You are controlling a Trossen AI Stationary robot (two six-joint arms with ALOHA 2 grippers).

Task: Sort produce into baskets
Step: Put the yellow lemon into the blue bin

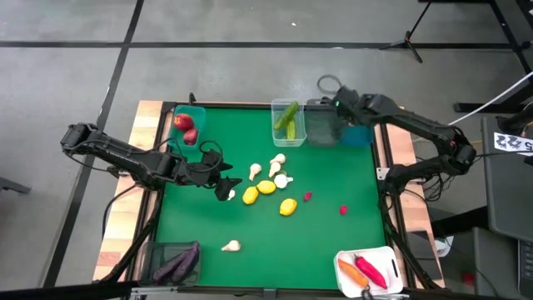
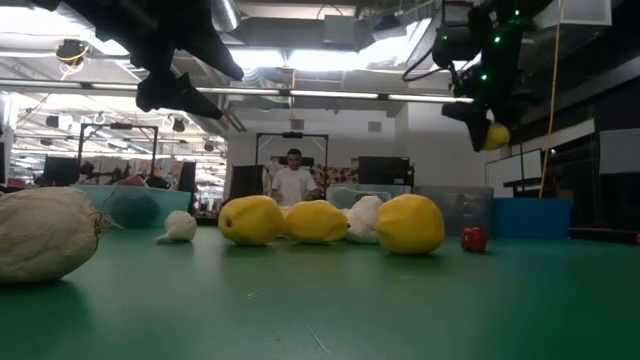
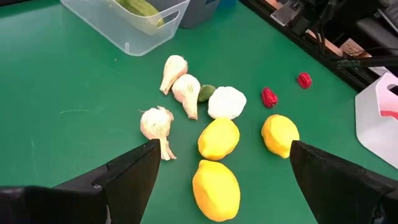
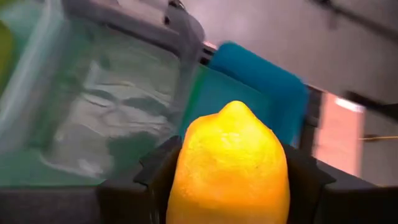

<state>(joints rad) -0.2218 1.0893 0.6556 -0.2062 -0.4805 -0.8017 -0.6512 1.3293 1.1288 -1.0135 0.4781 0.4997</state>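
Note:
My right gripper [image 1: 337, 104] is at the table's far right, above the dark grey bin [image 1: 321, 133] and beside the teal bin [image 1: 358, 133]. It is shut on a yellow lemon [image 4: 230, 168], which also shows in the low view [image 2: 495, 135]. My left gripper [image 3: 221, 186] is open above the green table, near three lemons [image 1: 266, 188] and several white garlic bulbs [image 1: 277, 169] that lie on the mat. One lemon [image 3: 216, 190] lies below, between its fingers, untouched. My right gripper pinches the lemon by its two sides [image 4: 186, 180] between its two fingers. The lemon's pointed end [image 4: 236, 107] faces forward, away from the wrist. The lemon is lifted clear, high above the table [image 2: 495, 135].
A clear bin [image 1: 289, 121] holds green cucumbers. A teal bin [image 1: 187, 125] at the far left holds red apples. A dark bin [image 1: 177, 262] at the near left holds eggplants, and a white bin [image 1: 371, 271] holds a carrot and a pepper. Two small red peppers [image 1: 307, 197] and several garlic bulbs [image 1: 231, 245] lie loose.

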